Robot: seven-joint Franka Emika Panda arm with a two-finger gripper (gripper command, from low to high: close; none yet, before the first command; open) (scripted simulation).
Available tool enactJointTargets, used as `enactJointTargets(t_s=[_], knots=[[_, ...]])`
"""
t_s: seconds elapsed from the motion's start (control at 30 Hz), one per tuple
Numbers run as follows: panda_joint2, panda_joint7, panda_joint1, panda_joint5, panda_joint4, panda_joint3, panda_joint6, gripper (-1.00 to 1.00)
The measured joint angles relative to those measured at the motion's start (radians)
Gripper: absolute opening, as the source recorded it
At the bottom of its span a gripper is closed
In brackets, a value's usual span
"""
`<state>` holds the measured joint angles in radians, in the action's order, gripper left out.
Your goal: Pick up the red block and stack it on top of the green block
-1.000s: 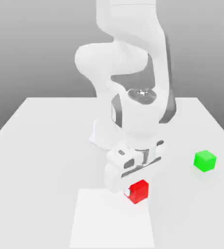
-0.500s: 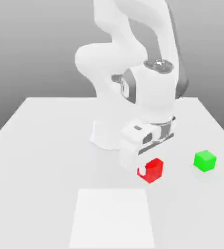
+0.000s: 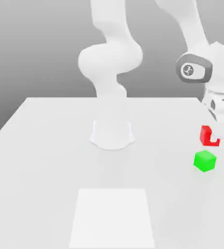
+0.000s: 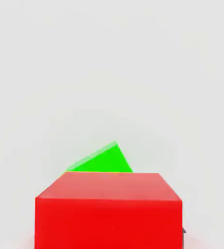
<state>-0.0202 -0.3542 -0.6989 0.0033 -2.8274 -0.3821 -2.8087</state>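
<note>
From where I stand, the arm (image 3: 197, 39) reaches out to the exterior view's right, and the tool (image 3: 214, 138) at its end points down with the red block (image 3: 205, 135) in its grip. The tool is closed on the block, its fingers no farther apart than the block they pinch; one finger (image 3: 214, 138) crosses the near side of it and covers part of the red.

The green block (image 3: 205, 161) sits on the pale surface (image 3: 46, 170), on the exterior view's right. The red block appears just above it in that view, the two apart by a thin strip of pale ground. In the hand view the red block overlaps the green one, hiding part of it, and their edges are turned at an angle to each other. It looks to me as if the red block is held up off the surface, though its exact height is hard to judge from here.

A white square (image 3: 112, 218) lies nearer the viewer, well apart from both blocks.
</note>
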Motion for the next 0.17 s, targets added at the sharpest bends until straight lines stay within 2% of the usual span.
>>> enactJointTargets(t_s=[0.07,0.1,0.17], knots=[[0.072,-0.061,-0.005,-0.087,0.002,0.027,-0.063,-1.00],[0.095,-0.082,-0.013,-0.116,0.003,0.040,-0.084,1.00],[0.095,-0.082,-0.013,-0.116,0.003,0.040,-0.084,1.00]])
